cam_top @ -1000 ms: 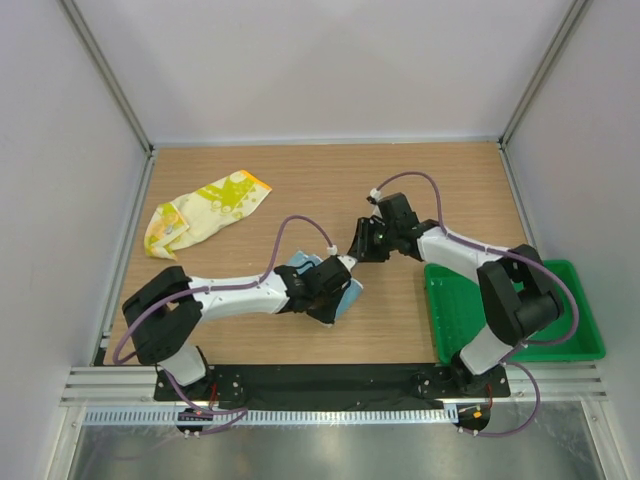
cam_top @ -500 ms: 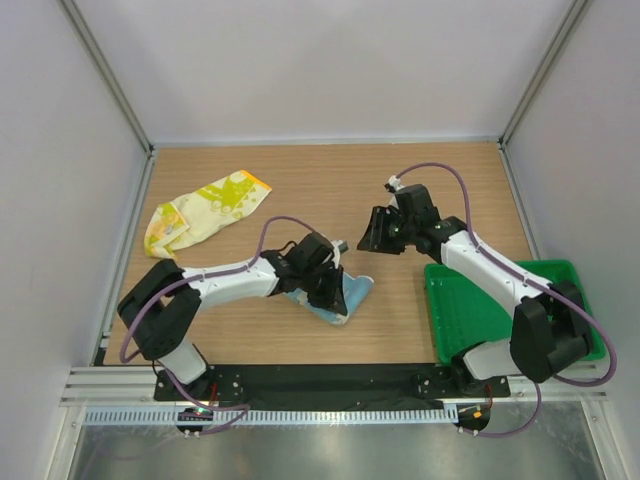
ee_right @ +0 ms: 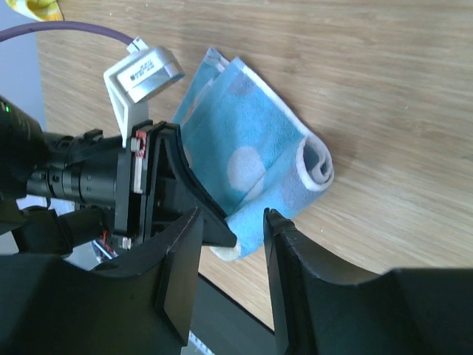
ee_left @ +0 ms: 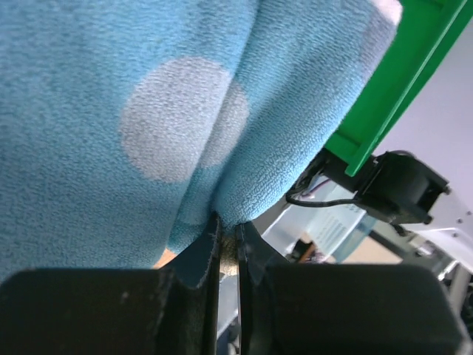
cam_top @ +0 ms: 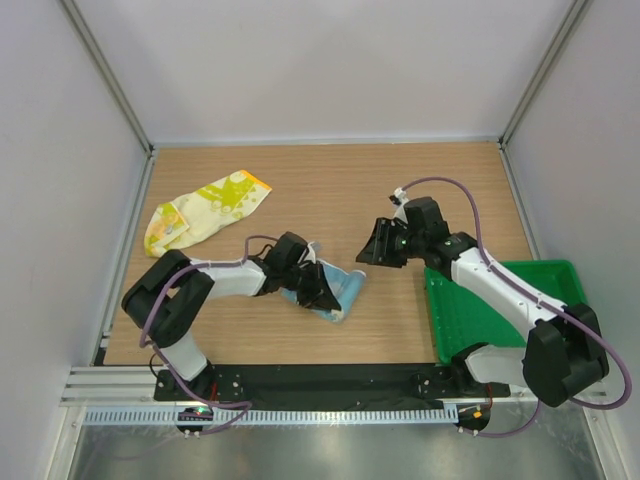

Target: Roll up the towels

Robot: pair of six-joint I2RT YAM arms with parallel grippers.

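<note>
Towel [cam_top: 345, 287] partly behind left end effector [cam_top: 318, 295]

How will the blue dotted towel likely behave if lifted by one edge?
Probably floppy: the blue towel folds softly and curls at one end. Likely light: the left hand pinches just a thin edge. Its fuzzy pile should resist slipping, though the curl may unroll.

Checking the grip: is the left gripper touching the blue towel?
Touching. The left wrist view shows the left gripper nearly shut, with a fold of the blue towel pinched between its jaws.
</note>
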